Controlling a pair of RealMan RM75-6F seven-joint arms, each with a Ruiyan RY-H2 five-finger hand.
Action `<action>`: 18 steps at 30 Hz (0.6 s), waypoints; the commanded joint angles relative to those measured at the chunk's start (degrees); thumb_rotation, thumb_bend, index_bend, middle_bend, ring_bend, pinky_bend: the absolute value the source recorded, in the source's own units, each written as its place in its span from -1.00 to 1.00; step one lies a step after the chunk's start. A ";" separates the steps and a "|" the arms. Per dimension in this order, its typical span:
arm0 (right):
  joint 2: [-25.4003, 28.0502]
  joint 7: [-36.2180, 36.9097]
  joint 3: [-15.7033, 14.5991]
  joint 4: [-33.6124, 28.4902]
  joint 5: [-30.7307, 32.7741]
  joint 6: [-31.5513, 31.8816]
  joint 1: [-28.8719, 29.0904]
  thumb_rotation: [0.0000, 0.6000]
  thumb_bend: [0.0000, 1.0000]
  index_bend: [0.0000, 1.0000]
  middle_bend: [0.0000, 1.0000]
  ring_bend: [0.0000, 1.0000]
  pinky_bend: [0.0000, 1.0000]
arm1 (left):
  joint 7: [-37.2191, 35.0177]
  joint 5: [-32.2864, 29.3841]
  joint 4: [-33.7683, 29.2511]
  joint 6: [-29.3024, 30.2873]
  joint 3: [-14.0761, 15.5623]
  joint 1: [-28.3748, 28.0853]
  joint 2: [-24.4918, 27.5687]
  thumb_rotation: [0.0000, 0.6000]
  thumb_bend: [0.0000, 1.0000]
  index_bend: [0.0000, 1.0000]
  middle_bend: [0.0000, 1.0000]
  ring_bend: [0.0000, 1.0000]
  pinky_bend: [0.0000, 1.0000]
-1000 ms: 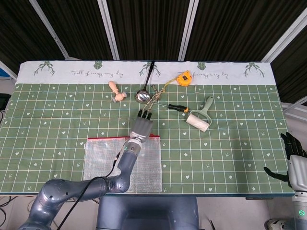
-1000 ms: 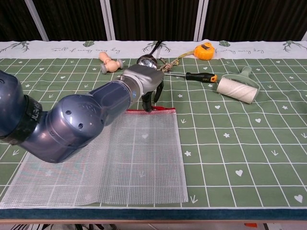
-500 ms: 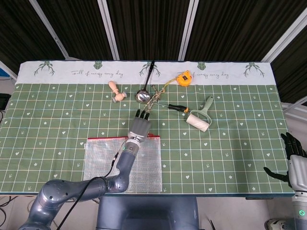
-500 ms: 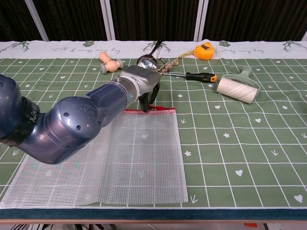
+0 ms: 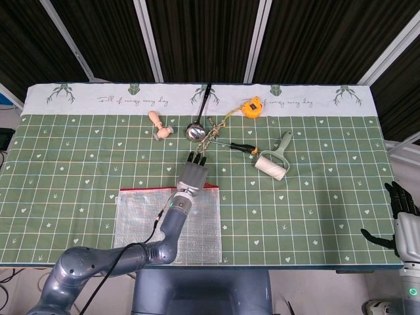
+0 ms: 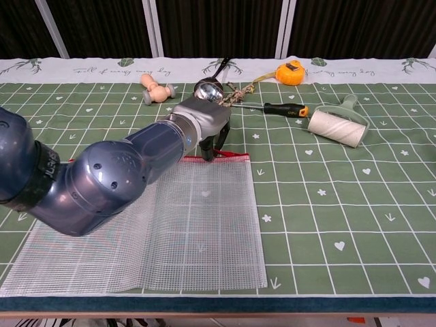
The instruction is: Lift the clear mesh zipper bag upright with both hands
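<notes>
my left robot hand reaches over the bag's red zipper edge, grip unclear; the right robot hand hangs spread off the desk. clear mesh zipper bag lies flat: lifting not begun.

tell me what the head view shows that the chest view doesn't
Only the head view shows the right hand, off the table's right edge and apart from everything, fingers spread, holding nothing.

Only the chest view shows the left hand's fingertips pointing down at the red zipper edge of the bag; contact cannot be told.

Both show the left hand at the far edge of the clear mesh zipper bag, which lies flat, plus the lint roller, screwdriver, ladle and orange tape measure.
</notes>
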 commanded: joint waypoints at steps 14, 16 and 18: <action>0.13 0.08 -0.05 -0.32 -0.02 -0.07 -0.05 1.00 -0.67 -1.00 -1.00 -1.00 -0.62 | -1.96 2.08 -1.70 0.75 -1.29 -0.06 1.35 1.00 -0.28 0.17 -0.69 -1.00 -1.00; 0.11 0.06 -0.08 -0.34 -0.04 -0.15 -0.02 1.00 -0.67 -1.00 -1.00 -1.00 -0.62 | -2.31 2.66 -2.59 1.12 -1.74 -0.26 1.92 1.00 -0.28 0.17 -0.69 -1.00 -1.00; 0.10 0.06 -0.09 -0.38 0.00 -0.24 0.01 1.00 -0.67 -1.00 -1.00 -1.00 -0.62 | -2.41 3.14 -3.45 1.45 -2.08 -0.47 2.50 1.00 -0.27 0.17 -0.69 -1.00 -1.00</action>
